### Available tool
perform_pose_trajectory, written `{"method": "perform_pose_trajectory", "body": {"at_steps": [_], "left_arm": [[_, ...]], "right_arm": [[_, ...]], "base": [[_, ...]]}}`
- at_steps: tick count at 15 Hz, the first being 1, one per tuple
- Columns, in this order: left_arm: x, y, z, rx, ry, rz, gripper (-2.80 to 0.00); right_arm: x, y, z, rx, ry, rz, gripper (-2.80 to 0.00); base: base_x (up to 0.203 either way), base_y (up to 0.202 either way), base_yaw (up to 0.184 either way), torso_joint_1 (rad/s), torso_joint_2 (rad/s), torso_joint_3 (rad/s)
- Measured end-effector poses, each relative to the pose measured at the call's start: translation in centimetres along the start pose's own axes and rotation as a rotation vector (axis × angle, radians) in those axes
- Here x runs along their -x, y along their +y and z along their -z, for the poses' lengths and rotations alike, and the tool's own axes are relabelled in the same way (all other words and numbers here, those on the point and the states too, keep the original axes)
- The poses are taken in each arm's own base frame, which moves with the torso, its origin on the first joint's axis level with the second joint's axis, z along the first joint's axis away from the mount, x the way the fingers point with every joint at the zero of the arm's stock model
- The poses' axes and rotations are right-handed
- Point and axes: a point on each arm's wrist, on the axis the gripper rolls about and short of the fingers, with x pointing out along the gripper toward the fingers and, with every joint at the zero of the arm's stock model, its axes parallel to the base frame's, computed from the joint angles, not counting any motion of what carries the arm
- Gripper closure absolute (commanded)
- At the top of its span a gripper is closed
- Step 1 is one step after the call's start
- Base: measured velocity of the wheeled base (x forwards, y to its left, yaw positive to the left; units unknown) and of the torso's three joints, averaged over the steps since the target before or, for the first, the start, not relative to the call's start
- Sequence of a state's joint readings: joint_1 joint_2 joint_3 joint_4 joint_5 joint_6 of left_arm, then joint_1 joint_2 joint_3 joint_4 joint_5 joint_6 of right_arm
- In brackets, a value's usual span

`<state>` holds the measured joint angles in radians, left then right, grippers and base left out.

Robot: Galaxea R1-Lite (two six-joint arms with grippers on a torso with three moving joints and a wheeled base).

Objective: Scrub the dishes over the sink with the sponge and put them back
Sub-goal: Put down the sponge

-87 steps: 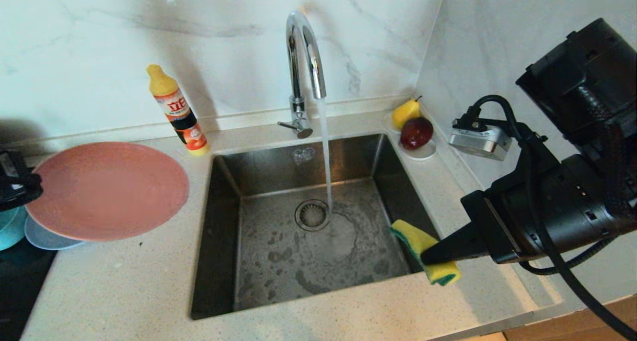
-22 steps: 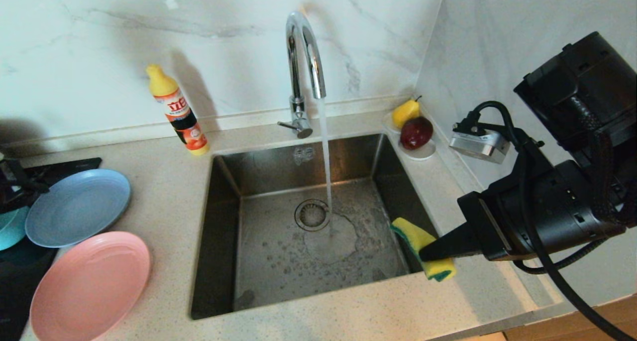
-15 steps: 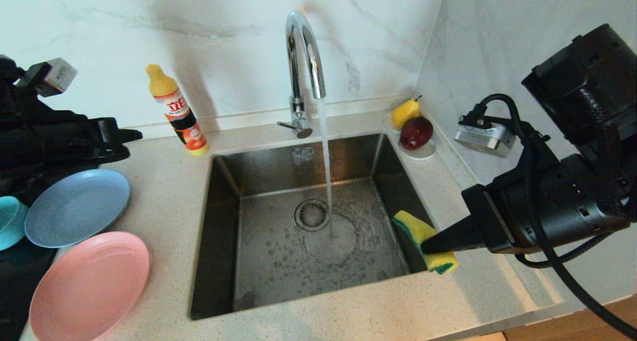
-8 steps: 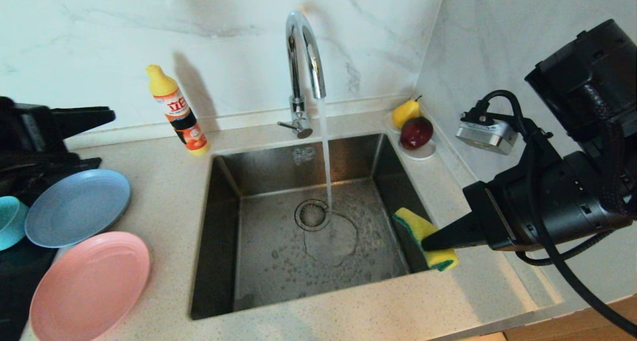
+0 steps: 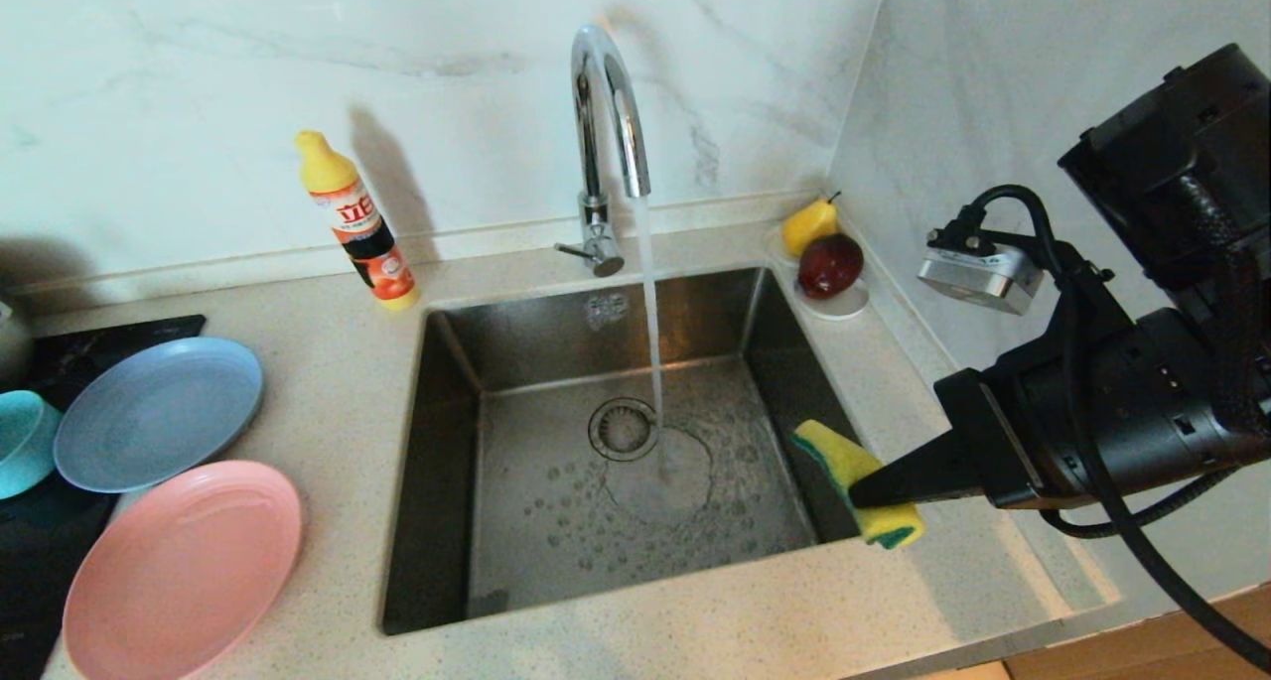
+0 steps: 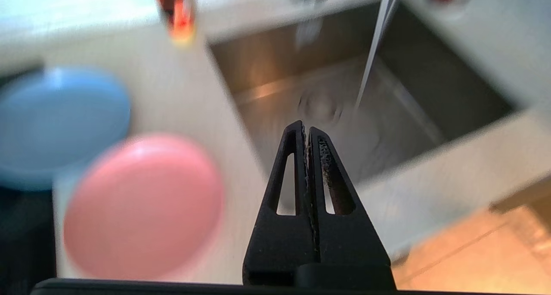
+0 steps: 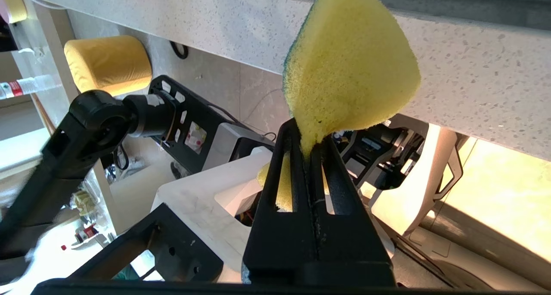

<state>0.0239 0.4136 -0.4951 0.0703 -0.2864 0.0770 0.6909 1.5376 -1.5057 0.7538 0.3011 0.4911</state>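
Right gripper (image 5: 862, 492): pinched tight on the sponge (image 5: 856, 481), held at the sink's (image 5: 437, 462) right front corner (tap running into the basin). Left gripper (image 6: 308, 129): fingers pressed together, holding nothing, above the counter edge. Pink plate (image 5: 181, 566), grey-blue plate (image 5: 157, 412) and teal bowl (image 5: 22, 442): left of the sink.

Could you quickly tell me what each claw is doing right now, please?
Left claw: closed, holding nothing.
Right claw: closed on the yellow sponge at the sink's right rim.
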Motion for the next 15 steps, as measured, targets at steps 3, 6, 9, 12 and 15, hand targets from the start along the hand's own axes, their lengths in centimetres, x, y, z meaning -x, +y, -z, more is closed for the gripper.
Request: {"method": "perform_pose_trajectory", "body": {"at_steps": [3, 6, 9, 12, 15], "left_arm": [[1.8, -0.8, 6.0, -0.048, 0.036, -0.075, 0.00], [2.2, -0.9, 11.2, -0.077, 0.091, -0.264, 0.00], [2.3, -0.8, 12.6, -0.081, 0.081, -0.336, 0.00], [2.4, -1.0, 13.1, -0.014, 0.074, -0.281, 0.00], [2.3, -1.1, 13.4, 0.035, 0.072, -0.251, 0.00]], "right_arm": [[0.0, 0.0, 0.0, 0.001, 0.000, 0.000, 0.00], [0.2, 0.1, 0.0, 0.003, -0.006, -0.002, 0.00], [0.5, 0.1, 0.1, 0.004, -0.009, -0.004, 0.00], [0.7, 0.2, 0.3, 0.007, -0.011, -0.006, 0.00], [0.9, 0.0, 0.6, 0.005, -0.018, 0.013, 0.00]], "base": [[0.000, 0.000, 0.000, 0.000, 0.00, 0.000], [0.000, 0.000, 0.000, 0.000, 0.00, 0.000], [0.000, 0.000, 0.000, 0.000, 0.00, 0.000], [0.000, 0.000, 0.000, 0.000, 0.00, 0.000], [0.000, 0.000, 0.000, 0.000, 0.00, 0.000]]}}
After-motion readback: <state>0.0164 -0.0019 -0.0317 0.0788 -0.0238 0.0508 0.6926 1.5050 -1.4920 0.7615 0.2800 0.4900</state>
